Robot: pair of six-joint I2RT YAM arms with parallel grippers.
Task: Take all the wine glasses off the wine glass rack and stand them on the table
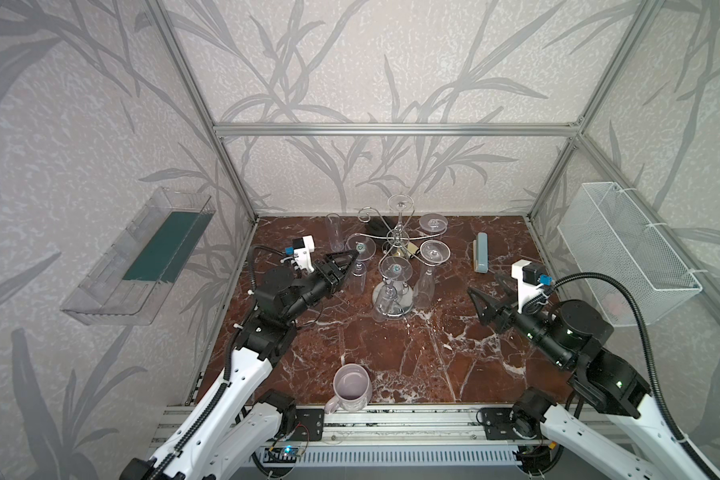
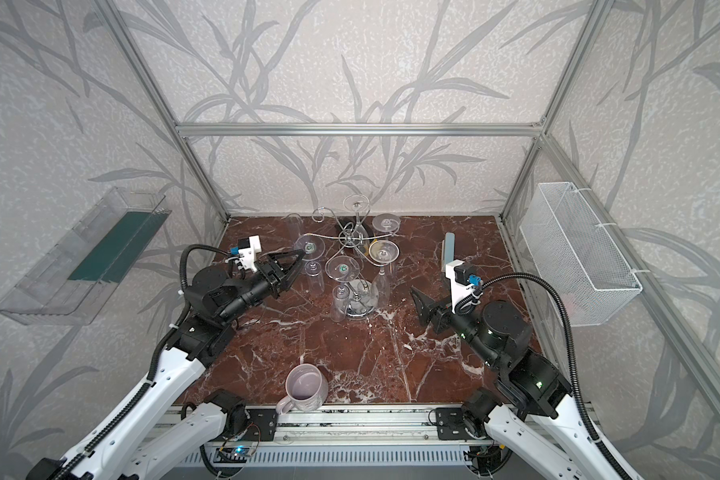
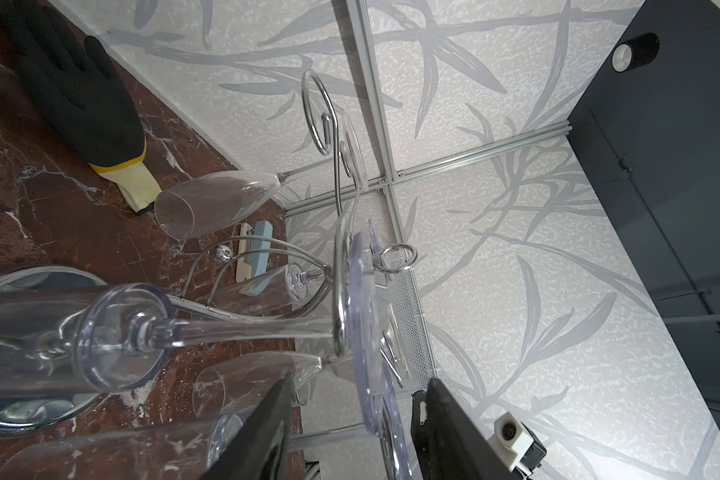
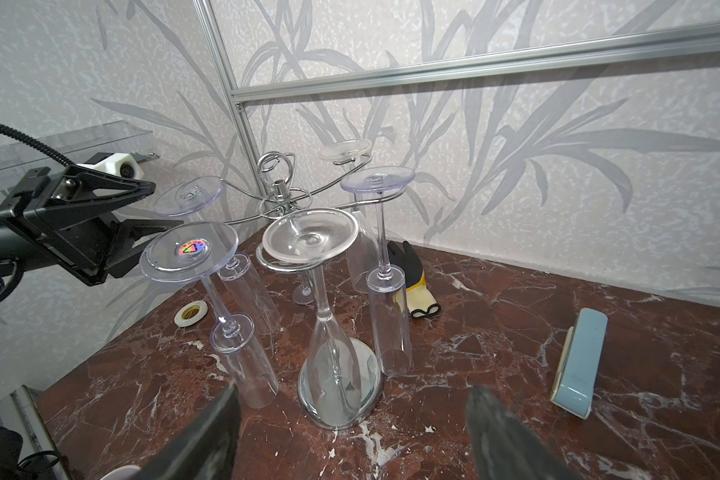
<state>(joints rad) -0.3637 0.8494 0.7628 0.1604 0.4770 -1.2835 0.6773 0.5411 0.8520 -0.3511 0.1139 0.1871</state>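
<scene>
The chrome wine glass rack [image 1: 398, 237] [image 4: 281, 192] stands at the back middle of the marble table, with its round base [image 2: 362, 301] in front. Several clear glasses hang on it upside down. The wine glass [image 1: 360, 248] [image 2: 308, 248] [image 4: 188, 197] on the left arm hangs with its foot in the wire loop. My left gripper [image 1: 350, 262] [image 2: 298, 266] [image 3: 358, 380] is open, one finger above that foot [image 3: 391, 451] and one below, and neither is seen touching it. My right gripper [image 1: 491, 295] [image 4: 350, 436] is open and empty, high to the right of the rack.
A lilac mug [image 1: 352, 386] stands at the front edge. A light blue case [image 1: 481, 251] lies at the back right. A black glove [image 4: 404, 257] lies behind the rack, a tape roll [image 4: 191, 312] to its left. An upright clear glass [image 1: 333, 230] stands beside the left gripper.
</scene>
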